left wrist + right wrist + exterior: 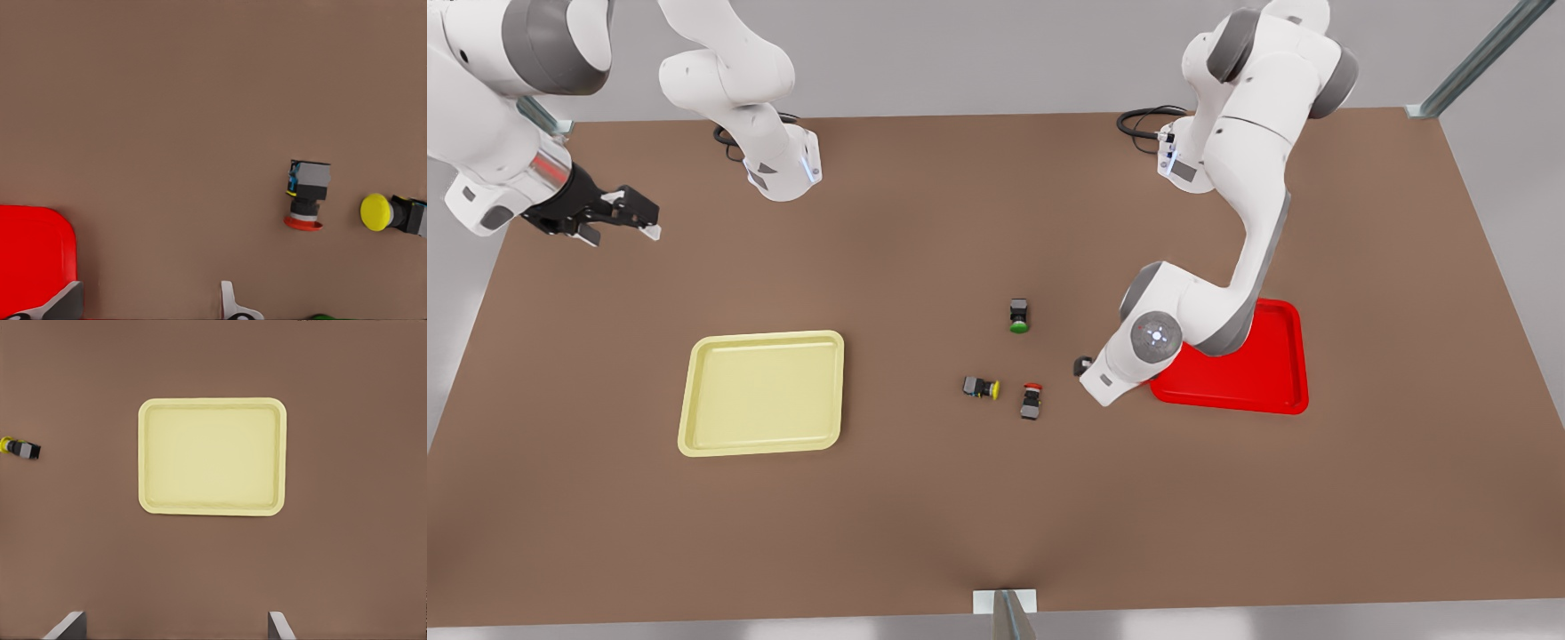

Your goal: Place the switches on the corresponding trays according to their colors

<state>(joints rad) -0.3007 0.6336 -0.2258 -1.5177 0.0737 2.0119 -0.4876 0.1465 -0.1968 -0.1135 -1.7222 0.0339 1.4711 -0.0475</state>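
- Three switches lie loose mid-desk (996,516): red switch (1032,401), yellow switch (982,388), green switch (1019,316).
- Left gripper (1083,365) mostly hidden beside red tray (1280,391), jaws wide.
- Right gripper (618,218) above yellow tray (761,392), jaws wide, empty.
- No readable writing.

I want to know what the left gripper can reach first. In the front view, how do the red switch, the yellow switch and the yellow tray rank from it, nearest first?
From the left gripper, beside the red tray:
1. Red switch, just toward the front view's left.
2. Yellow switch, slightly farther left.
3. Yellow tray, far on the left.
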